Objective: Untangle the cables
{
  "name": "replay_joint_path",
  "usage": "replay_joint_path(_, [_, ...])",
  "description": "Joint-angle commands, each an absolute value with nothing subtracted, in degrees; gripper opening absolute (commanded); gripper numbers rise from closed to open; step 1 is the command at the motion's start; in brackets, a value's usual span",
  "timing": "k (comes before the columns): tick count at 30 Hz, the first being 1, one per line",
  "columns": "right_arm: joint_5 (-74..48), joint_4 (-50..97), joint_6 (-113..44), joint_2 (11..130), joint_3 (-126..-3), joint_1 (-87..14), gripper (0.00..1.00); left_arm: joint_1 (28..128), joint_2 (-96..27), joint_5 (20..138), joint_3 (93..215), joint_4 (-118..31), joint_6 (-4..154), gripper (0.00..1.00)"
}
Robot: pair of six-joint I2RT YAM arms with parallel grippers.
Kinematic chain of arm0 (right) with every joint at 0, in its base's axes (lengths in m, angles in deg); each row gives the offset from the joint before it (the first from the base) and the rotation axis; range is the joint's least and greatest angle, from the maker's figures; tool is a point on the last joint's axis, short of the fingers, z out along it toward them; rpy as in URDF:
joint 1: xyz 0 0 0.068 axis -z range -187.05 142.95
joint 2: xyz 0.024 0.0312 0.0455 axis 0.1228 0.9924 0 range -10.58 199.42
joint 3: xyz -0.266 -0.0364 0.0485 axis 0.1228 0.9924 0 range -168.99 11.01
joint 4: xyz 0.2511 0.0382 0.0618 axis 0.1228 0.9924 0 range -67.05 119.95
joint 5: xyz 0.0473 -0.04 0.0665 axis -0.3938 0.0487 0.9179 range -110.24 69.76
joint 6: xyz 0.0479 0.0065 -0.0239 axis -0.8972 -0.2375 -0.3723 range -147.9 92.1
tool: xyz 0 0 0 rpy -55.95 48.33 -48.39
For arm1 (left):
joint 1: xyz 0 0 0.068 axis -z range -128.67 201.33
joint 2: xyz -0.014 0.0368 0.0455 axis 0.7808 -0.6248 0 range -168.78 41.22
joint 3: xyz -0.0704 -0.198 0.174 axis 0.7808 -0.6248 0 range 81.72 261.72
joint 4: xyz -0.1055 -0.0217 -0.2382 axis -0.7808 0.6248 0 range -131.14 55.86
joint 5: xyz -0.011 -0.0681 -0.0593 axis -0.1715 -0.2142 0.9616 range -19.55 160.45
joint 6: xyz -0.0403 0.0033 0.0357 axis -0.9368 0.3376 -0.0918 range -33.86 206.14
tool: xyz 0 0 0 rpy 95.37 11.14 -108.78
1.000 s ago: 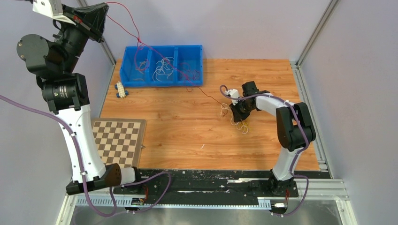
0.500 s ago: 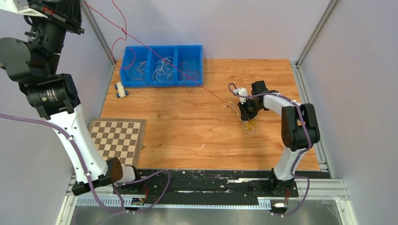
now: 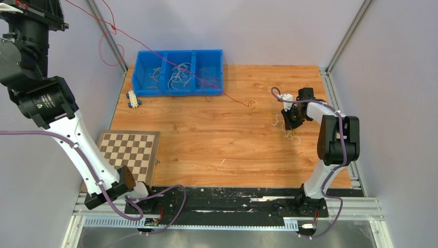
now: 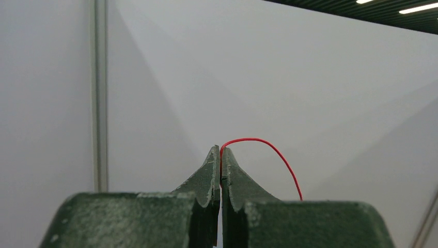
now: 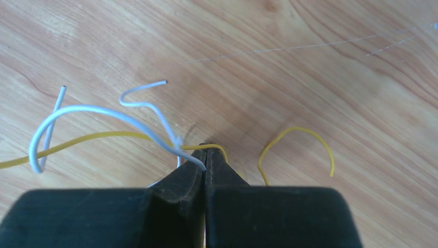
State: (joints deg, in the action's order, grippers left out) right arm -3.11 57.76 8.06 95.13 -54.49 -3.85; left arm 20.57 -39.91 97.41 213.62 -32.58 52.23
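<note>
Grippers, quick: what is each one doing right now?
Left gripper: closed, holding the red cable.
Right gripper: closed on the white cable; the yellow cable crosses its fingers' tips.

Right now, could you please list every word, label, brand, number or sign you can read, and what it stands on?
No text can be read in any view.
White print on the left arm's black joint housing, top view: too small to read.
The blue bin and the chessboard show no lettering.

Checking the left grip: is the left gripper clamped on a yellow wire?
No, the left gripper is shut on a red wire arcing away from its tips.
</note>
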Motion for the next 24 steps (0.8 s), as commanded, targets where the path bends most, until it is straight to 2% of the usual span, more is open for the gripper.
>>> replay_joint_path(1, [-12.9, 64.8, 10.8, 100.9, -50.8, -2.4, 0.00, 19.8, -38.8, 104.6, 208.3, -35.8, 47.5, 0.00])
replay_joint_path(4, [-13.9, 64.9, 10.2, 101.4, -51.7, -2.3, 0.00, 19.5, -37.8, 101.5, 206.5, -34.2, 49.7, 0.00])
replay_joint_path(11, [-16.0, 64.5, 10.9, 104.7, -53.1, 3.4, 0.00, 12.6, -43.5, 90.7, 214.6, -21.4, 56.3, 0.00])
replay_joint_path(24, [-16.5, 64.2, 12.3, 103.3, -50.8, 6.2, 0.00, 10.1, -44.6, 85.3, 206.7, -17.7, 66.8, 0.00])
